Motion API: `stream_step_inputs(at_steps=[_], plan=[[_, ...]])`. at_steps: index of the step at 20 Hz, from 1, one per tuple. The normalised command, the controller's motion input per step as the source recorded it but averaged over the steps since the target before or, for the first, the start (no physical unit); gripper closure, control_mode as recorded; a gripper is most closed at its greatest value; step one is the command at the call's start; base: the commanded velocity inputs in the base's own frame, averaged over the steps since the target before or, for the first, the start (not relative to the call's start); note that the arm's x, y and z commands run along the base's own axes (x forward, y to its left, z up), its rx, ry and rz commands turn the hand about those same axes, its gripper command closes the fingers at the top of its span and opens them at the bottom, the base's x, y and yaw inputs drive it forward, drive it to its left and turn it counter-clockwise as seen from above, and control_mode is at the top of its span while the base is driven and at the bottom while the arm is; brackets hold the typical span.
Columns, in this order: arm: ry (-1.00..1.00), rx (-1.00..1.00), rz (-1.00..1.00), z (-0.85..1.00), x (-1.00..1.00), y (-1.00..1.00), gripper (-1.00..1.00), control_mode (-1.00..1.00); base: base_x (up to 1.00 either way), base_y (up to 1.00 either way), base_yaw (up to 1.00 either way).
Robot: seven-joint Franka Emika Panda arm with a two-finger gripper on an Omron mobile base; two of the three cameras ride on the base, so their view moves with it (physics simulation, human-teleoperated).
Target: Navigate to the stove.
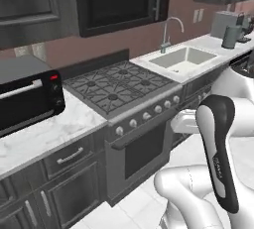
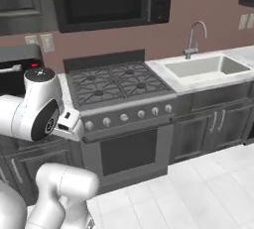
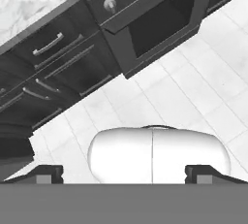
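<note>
The stove (image 1: 116,88) sits straight ahead of the base, between the toaster oven (image 1: 27,101) on the marble counter (image 1: 44,136) to its left and the sink (image 2: 206,68) w/ tap to its right. Gripper (image 3: 124,172) points down at the floor tiles (image 3: 193,92) (fingertips wide apart, holding nothing), oven door (image 3: 162,19) above it in hand view.
</note>
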Motion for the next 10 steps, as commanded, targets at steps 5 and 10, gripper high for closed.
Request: stream_step_inputs(at_steps=[5, 10], plan=[[0.0, 0.0, 0.0, 0.0, 0.0, 0.0, -1.0, 1.0, 1.0, -0.24, 0.72], [0.0, 0.0, 0.0, 0.0, 0.0, 0.0, -1.0, 1.0, 0.9, -0.82, 0.59]])
